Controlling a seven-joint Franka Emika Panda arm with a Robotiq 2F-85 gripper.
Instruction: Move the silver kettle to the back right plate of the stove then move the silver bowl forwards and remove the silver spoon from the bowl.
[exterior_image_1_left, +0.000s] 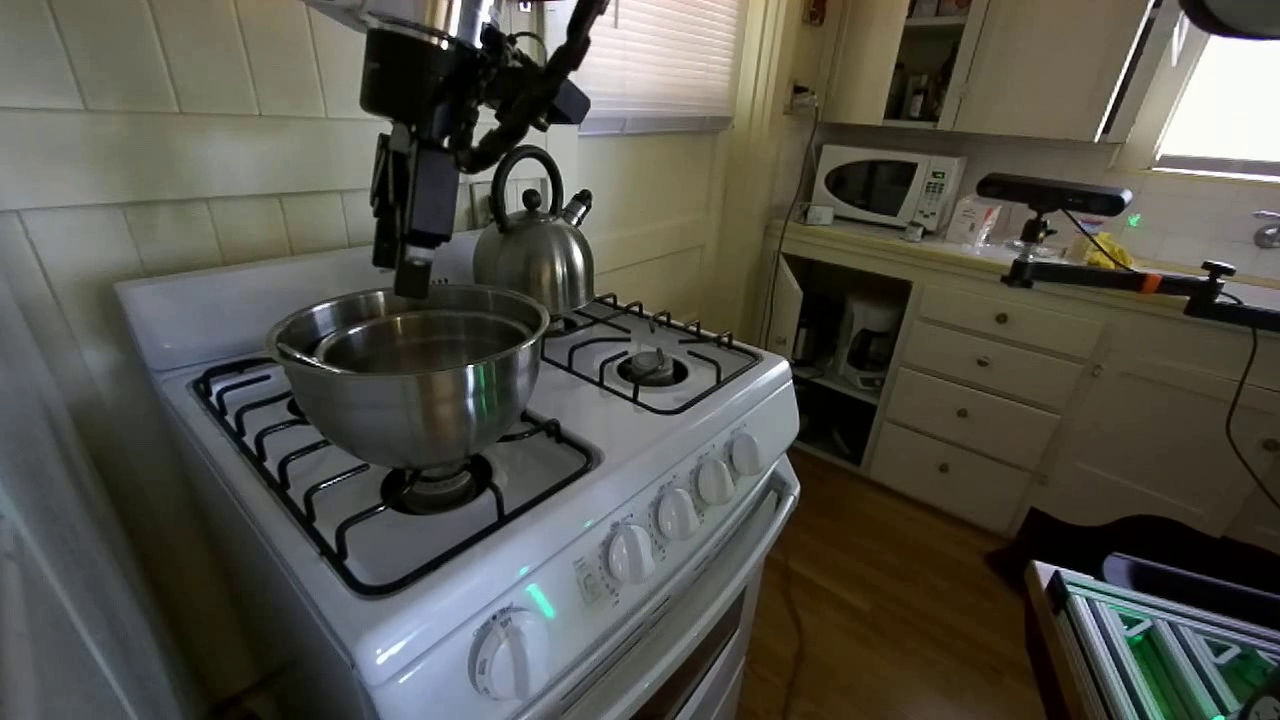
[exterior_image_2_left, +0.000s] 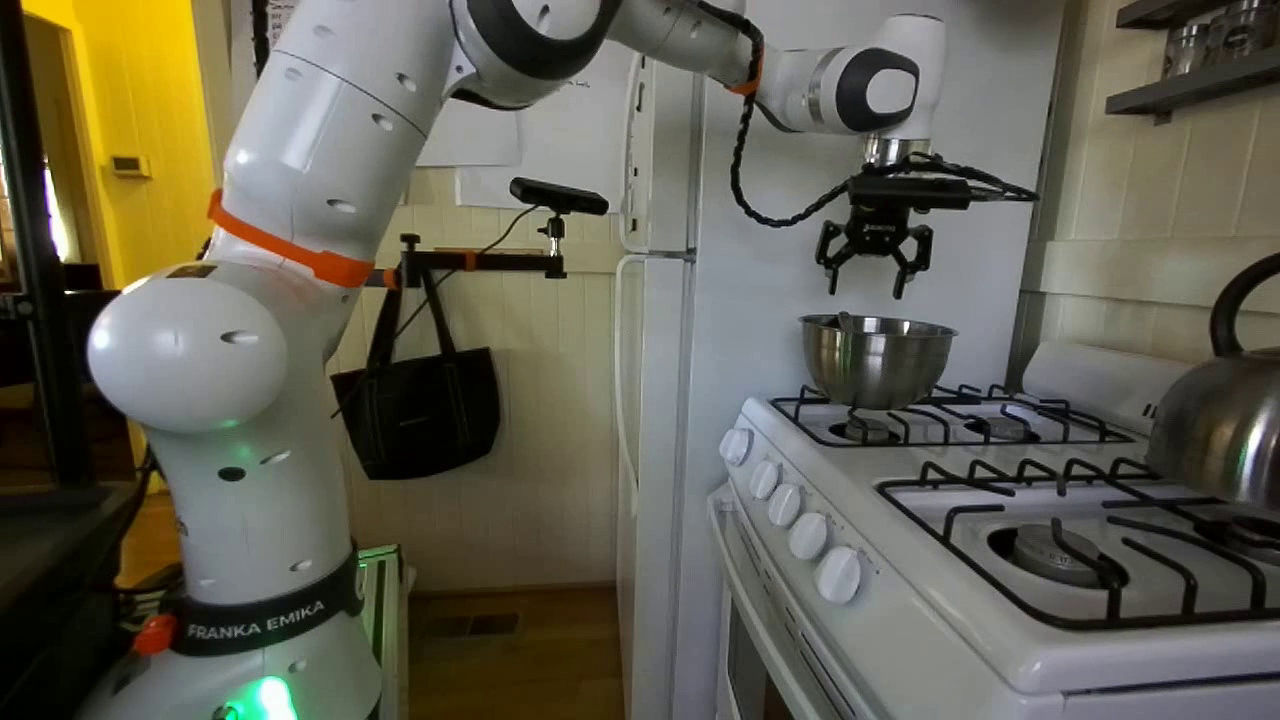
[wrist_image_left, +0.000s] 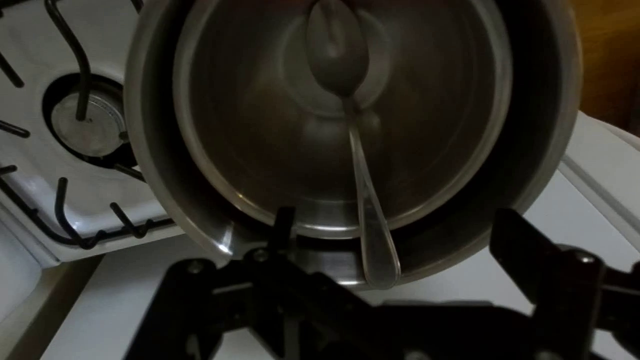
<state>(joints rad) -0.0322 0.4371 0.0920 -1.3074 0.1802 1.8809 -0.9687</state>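
One wide silver bowl (exterior_image_1_left: 420, 415) sits over the front left burner (exterior_image_1_left: 438, 492) on the stove surface (exterior_image_1_left: 610, 425), and a smaller steel bowl (wrist_image_left: 260, 165) nests inside it. The silver spoon (wrist_image_left: 367, 192) lies in the smaller steel bowl: in the wrist view its head points toward twelve o'clock, and its handle crosses the small rim and runs to between five and six o'clock, ending at the rim of the silver bowl. Whether the end touches that rim, I cannot tell. In that view the fingers (wrist_image_left: 522, 255) are spread wide, one near seven o'clock and one between four and five, with the end of the handle showing in the gap between them. In both exterior views they hang above the silver bowl. The back left burner (wrist_image_left: 92, 125) shows just outside the bowl, between eight and nine o'clock in the wrist view.

In an exterior view the silver kettle (exterior_image_1_left: 535, 262) stands between one and two o'clock from the bowl. It rests on the back right burner (exterior_image_2_left: 1256, 530); its top is closed under a black knob and its inside is hidden. Farther off, between three and four o'clock from the kettle, an open cupboard (exterior_image_1_left: 788, 318) holds a coffee maker (exterior_image_1_left: 868, 345).
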